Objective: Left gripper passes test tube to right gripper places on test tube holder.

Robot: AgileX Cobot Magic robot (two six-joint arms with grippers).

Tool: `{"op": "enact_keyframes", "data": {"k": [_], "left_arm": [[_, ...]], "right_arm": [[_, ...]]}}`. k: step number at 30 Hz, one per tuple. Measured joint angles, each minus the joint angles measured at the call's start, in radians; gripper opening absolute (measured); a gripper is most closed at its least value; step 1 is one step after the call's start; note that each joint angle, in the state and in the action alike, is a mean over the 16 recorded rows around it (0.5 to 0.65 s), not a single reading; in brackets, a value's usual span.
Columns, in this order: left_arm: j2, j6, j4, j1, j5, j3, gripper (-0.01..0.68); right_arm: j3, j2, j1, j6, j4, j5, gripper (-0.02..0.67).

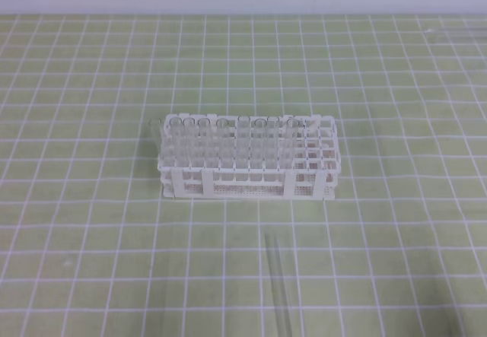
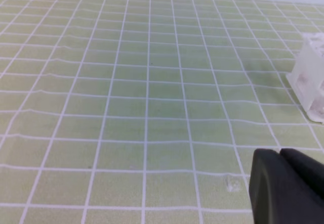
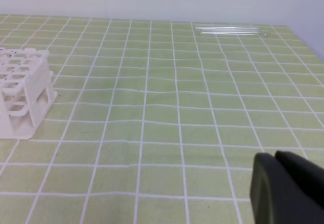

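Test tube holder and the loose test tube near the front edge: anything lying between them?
Nothing. In the exterior high view only bare green grid mat separates the test tube holder from the test tube.

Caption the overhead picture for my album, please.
White test tube holder on a green grid mat, one test tube lying in front.

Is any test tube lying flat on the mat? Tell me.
Yes: a clear test tube lies on the checked mat before the rack.
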Motion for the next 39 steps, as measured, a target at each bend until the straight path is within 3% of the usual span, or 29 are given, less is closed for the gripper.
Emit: {"op": "enact_keyframes", "data": {"k": [39], "left_arm": [[0.006,0.000,0.074,-0.001,0.004,-0.001,-0.003]], "right_arm": [[0.000,0.000,0.000,0.000,0.000,0.000,-0.018]]}}
